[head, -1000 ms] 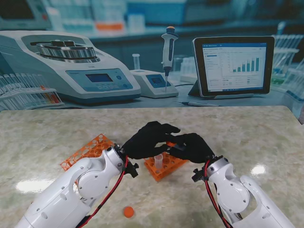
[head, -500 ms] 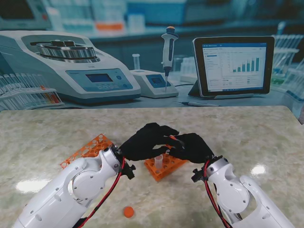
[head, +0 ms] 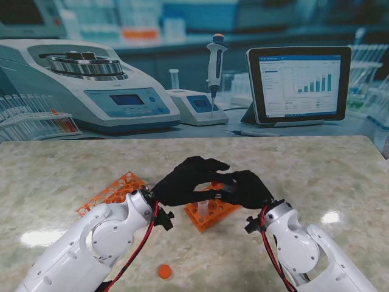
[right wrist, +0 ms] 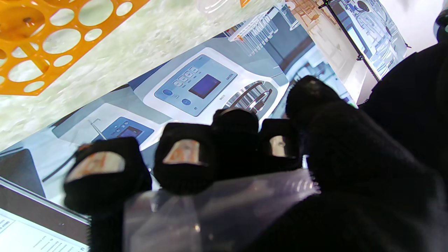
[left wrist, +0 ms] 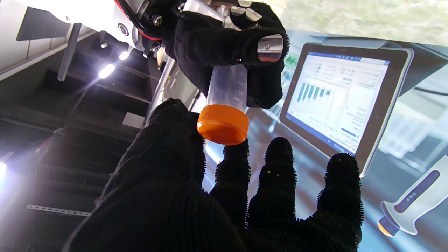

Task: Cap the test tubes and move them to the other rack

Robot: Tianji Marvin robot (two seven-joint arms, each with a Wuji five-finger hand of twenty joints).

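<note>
Both black-gloved hands meet above the small orange rack (head: 209,214). My right hand (head: 248,188) is shut on a clear test tube (left wrist: 227,85), whose body lies across its palm (right wrist: 217,210). An orange cap (left wrist: 223,124) sits on the tube's end. My left hand (head: 185,179) has thumb (left wrist: 175,140) and forefinger against that cap, the other fingers (left wrist: 341,182) spread. Another clear tube (head: 203,204) stands in the small rack. A second orange rack (head: 112,191) lies at the left, partly hidden by my left arm.
A loose orange cap (head: 163,271) lies on the marble table (head: 340,176) near me, between the arms. Behind the table runs a lab backdrop with a centrifuge (head: 91,85), a pipette (head: 215,64) and a tablet (head: 298,85).
The hands stay joined over the small rack. My left forearm has shifted slightly left and toward me, and the left fingers have moved a little on the cap.
</note>
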